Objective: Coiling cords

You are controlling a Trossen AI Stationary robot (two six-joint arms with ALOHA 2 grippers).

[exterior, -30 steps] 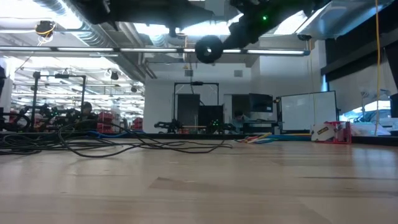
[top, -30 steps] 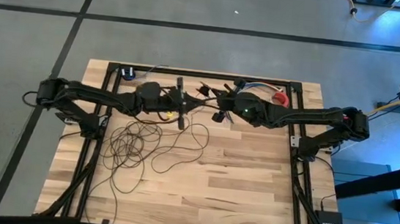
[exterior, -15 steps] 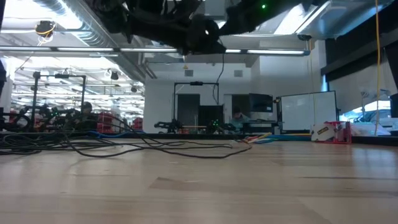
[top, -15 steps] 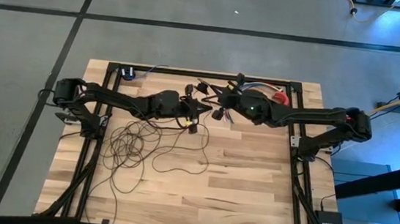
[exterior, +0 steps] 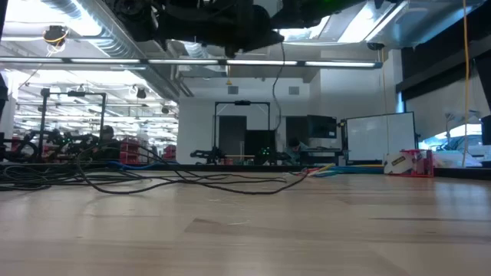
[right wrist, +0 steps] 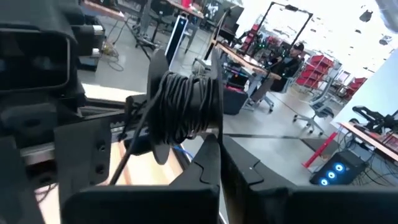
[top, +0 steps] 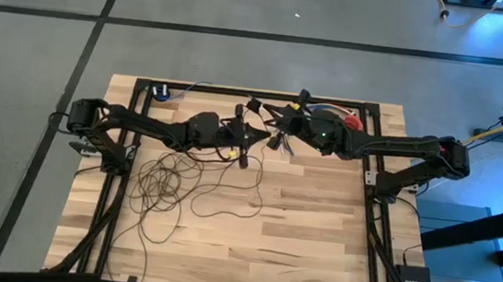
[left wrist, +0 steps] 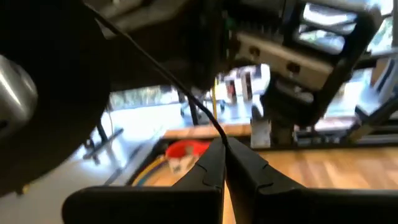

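Observation:
The cord is a thin dark wire. Part of it lies in loose loops [top: 169, 185] on the left half of the wooden table. Another part is wound into a tight black coil [right wrist: 186, 109] held up in the air. My right gripper [top: 279, 131] is shut at that coil above the table's far middle. My left gripper [top: 249, 144] is just left of it, shut on a single strand [left wrist: 186, 93] that runs up toward the coil. In the low view a strand [exterior: 281, 77] hangs from the grippers toward the table. My left gripper pinches one strand of the cord [left wrist: 221, 137] between its fingertips, coming level from the table's left. The strand leaves the tips slanting up, drawn fairly straight, clear of the table. My right gripper [right wrist: 219, 155] is shut at the edge of the wound coil [right wrist: 208, 132], coming level from the table's right. The coil sits just past the fingertips, lifted clear of the table. Which part lies between the fingers is hidden by the coil itself.
A bundle of coloured wires [top: 329, 109] and a red item [top: 353, 123] lie by the far edge near the right arm. A small blue item [top: 159, 90] is at the far left. Bare wood fills the near and right parts of the table [top: 317, 231].
My left gripper has moved toward the table's right and closed in on my right gripper, keeping the strand. My right gripper has risen a little and turned, carrying the coil toward the far edge. The nearest table loops have shifted slightly.

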